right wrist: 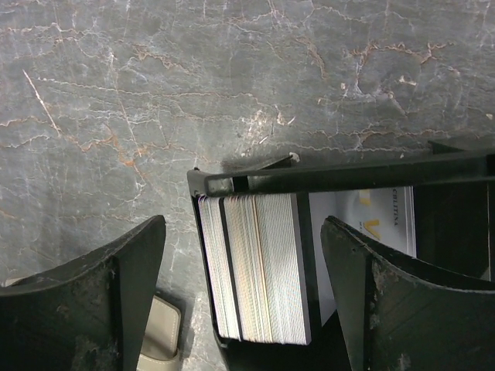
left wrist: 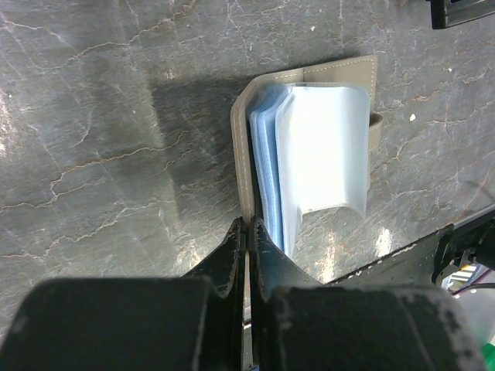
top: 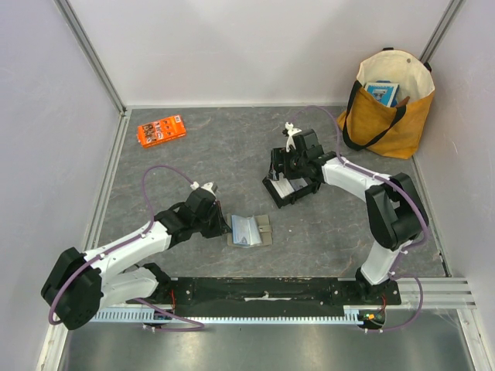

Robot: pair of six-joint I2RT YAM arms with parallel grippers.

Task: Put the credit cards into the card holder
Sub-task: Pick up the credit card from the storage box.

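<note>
The card holder (top: 249,230) lies open on the table (top: 193,154) just ahead of the left arm, with its taupe cover down and its pale blue plastic sleeves (left wrist: 321,147) fanned upward. The left gripper (left wrist: 247,232) has its jaws pressed together on the near edge of that cover, pinning it so the sleeves stand apart. The credit cards (right wrist: 255,267) sit as a tight stack on edge at one end of the black tray (right wrist: 348,174), further back on the table and to the right of the holder. The right gripper (right wrist: 244,228) hangs over them with its fingers (right wrist: 131,286) spread wide on either side of the stack, touching nothing that shows. The cards look light, stiff and slick, and they are packed face to face, so a pinch across the whole stack would likely lift many at once. The better hold is probably an outermost card's exposed top edge, squeezed across its two faces. That needs one fingertip worked into a very narrow gap, and the tray wall stands close against one side of the stack. The holder is soft by comparison, and its sleeves would likely buckle under a card pushed in at an angle, so the left clamp matters. A taupe tab (right wrist: 158,332) low in the right wrist view may be the holder's strap, though too little shows to be sure. The orange packet (top: 161,130) and the tote bag (top: 387,116) sit well back.
</note>
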